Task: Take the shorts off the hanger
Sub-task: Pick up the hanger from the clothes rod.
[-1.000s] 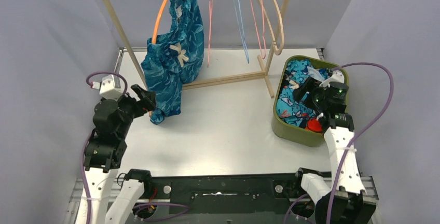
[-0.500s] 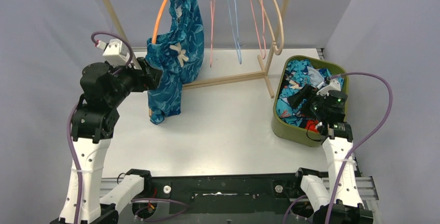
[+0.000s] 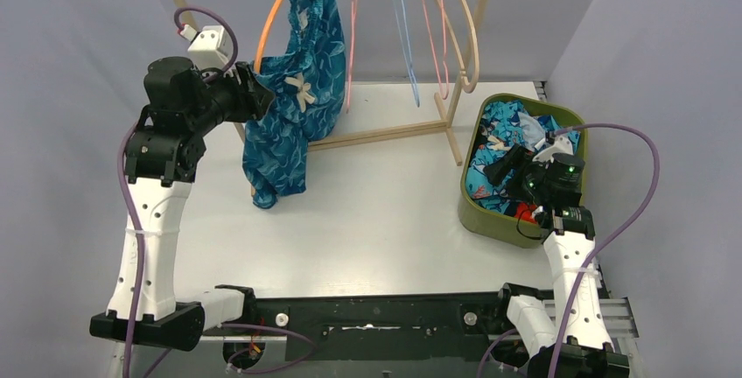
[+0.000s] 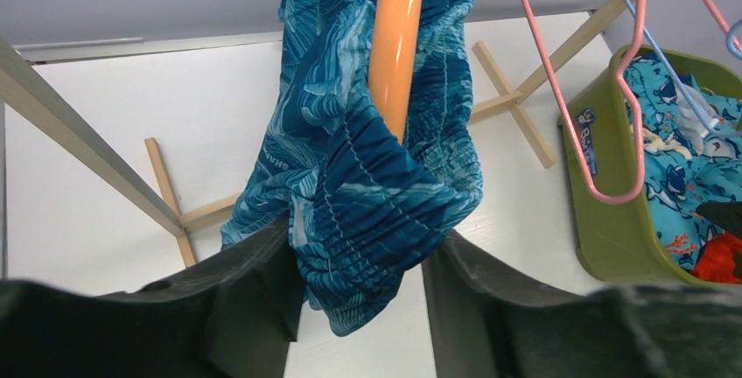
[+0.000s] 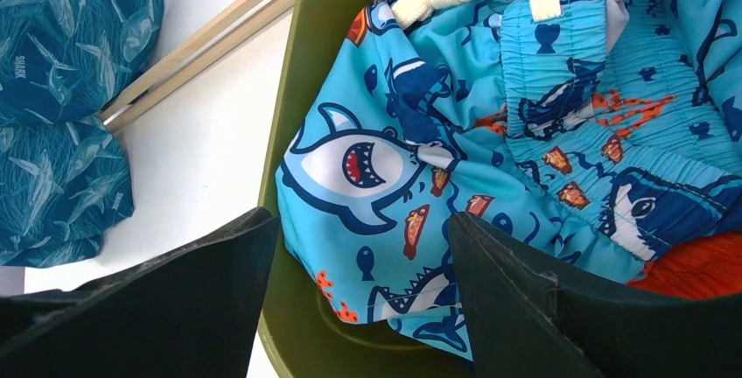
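Change since a second ago: the left arm has risen from low beside the hem to high beside the wooden rack [image 3: 197, 32] post. The left gripper [image 3: 254, 98] is now at the waistband of the teal shorts [image 3: 293, 107]. The right arm has drawn back a little from its first position and has not moved in the last half second. The teal shorts are still on the orange hanger [image 3: 273, 24], one leg trailing down towards the table [image 3: 376, 194].

Left gripper [image 4: 357, 260], wrist view: jaws about half closed, with a bunched fold of the teal shorts [image 4: 367, 185] filling the gap. Both fingers [image 4: 262, 290] touch cloth. The orange hanger [image 4: 398, 37] bar passes down into the fold just above the fingers.

Right gripper [image 3: 507, 164]: over the near-left part of the green bin [image 3: 507, 225], jaws wide apart and holding nothing. In its wrist view the right gripper [image 5: 363, 220] straddles the bin wall [image 5: 302, 133]. The turquoise cartoon-print shorts [image 5: 455, 159] lie below it inside the bin.

Hard to make out:
- Top view: the left fingers are hidden by the wrist and the cloth, so the grip is read from the wrist view alone.
- The hanger's hook and the rack top run off the upper frame edge.
- Bin contents: beyond the cartoon print only an orange-red patch [image 3: 528, 212] and a pale piece of cloth show, and I cannot separate the other pairs.
- Both wrist views show fingers only as dark, blurred shapes.
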`<state>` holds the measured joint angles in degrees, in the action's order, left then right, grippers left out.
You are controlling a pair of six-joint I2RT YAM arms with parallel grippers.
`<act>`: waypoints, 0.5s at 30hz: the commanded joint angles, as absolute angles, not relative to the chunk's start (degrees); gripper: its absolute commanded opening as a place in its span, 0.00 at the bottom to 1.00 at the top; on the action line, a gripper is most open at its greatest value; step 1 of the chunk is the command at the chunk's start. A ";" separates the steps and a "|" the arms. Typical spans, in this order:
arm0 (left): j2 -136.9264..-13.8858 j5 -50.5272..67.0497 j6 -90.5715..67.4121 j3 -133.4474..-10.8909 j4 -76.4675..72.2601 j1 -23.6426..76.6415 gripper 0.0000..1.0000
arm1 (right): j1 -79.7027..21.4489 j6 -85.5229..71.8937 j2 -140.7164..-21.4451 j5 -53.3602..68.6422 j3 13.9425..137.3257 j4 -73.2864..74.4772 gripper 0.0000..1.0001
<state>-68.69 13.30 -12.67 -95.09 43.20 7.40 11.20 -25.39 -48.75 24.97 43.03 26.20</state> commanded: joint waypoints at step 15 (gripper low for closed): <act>-72.95 11.13 -5.57 -105.14 46.12 7.31 0.75 | 11.14 -25.32 -48.11 25.94 42.41 26.90 0.73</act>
<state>-74.59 12.60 -7.40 -102.32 46.35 7.40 11.20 -25.36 -48.75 24.99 42.57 27.62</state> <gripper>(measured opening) 0.729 0.730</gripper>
